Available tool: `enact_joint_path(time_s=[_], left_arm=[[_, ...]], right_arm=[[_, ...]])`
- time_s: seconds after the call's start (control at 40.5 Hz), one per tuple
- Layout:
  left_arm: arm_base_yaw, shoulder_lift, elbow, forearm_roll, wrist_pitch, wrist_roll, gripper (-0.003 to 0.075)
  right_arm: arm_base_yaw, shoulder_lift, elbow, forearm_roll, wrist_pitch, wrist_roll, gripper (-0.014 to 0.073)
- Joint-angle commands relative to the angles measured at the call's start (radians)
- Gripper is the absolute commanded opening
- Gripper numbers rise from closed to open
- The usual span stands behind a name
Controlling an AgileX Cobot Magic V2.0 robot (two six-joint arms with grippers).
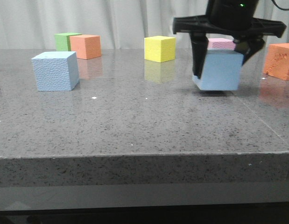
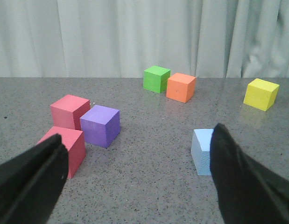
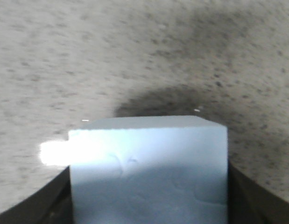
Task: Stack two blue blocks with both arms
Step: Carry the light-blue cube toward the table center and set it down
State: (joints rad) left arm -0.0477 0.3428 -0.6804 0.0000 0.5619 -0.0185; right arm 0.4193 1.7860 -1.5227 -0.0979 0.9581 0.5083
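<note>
Two blue blocks, well apart: the right gripper (image 1: 222,63) has its jaws pinching one blue block (image 1: 221,71) on both sides, tilted and just clear of the grey table (image 1: 135,121), with a pink cube (image 1: 221,44) behind it. Over on the left, the second blue block (image 1: 56,70) sits flat on the table in front of the green cube (image 1: 64,41) and the orange cube (image 1: 86,46). The left gripper (image 2: 137,172) has its jaws spread wide, gripping nothing, that second block well beyond one fingertip (image 2: 226,144).

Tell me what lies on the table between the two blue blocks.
Nothing: front view shows bare table between the resting blue block and the one in the right gripper.
</note>
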Motion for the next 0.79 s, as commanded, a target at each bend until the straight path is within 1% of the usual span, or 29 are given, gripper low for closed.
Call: enact_joint_path(time_s=[0.0,0.123,0.296,0.346,0.42,0.519,0.691,0.765], left_arm=[[0.002,0.018,-0.028,0.0,-0.079,-0.006,0.0606],[0.002,0.018,-0.028,0.0,-0.079,-0.006,0.0606],[0.002,0.018,-0.028,0.0,-0.079,-0.006,0.0606],[0.002,0.018,-0.028,0.0,-0.079,-0.006,0.0606],[0.002,0.018,-0.028,0.0,-0.079,-0.006,0.0606],[0.002,0.018,-0.028,0.0,-0.079,-0.006,0.0606],[0.002,0.018,-0.028,0.0,-0.079,-0.006,0.0606],[0.002,0.018,-0.028,0.0,-0.079,-0.006,0.0606]], right_arm=[[0.034,-0.06,-0.074,-0.006,-0.02,-0.01,0.0401],[0.072,-0.031,-0.134,-0.023,0.012,0.036,0.0401],[0.145,0.065,-0.261,-0.077,0.108,0.107,0.0401],[0.173,0.096,-0.298,-0.095,0.117,0.116,0.0401],[0.199,0.139,-0.348,-0.137,0.14,0.163,0.0401],[0.203,0.182,-0.387,-0.144,0.156,0.223,0.0402],[0.203,0.203,-0.401,-0.134,0.162,0.222,0.0406],[0.203,0.203,-0.401,-0.134,0.154,0.222,0.0431]])
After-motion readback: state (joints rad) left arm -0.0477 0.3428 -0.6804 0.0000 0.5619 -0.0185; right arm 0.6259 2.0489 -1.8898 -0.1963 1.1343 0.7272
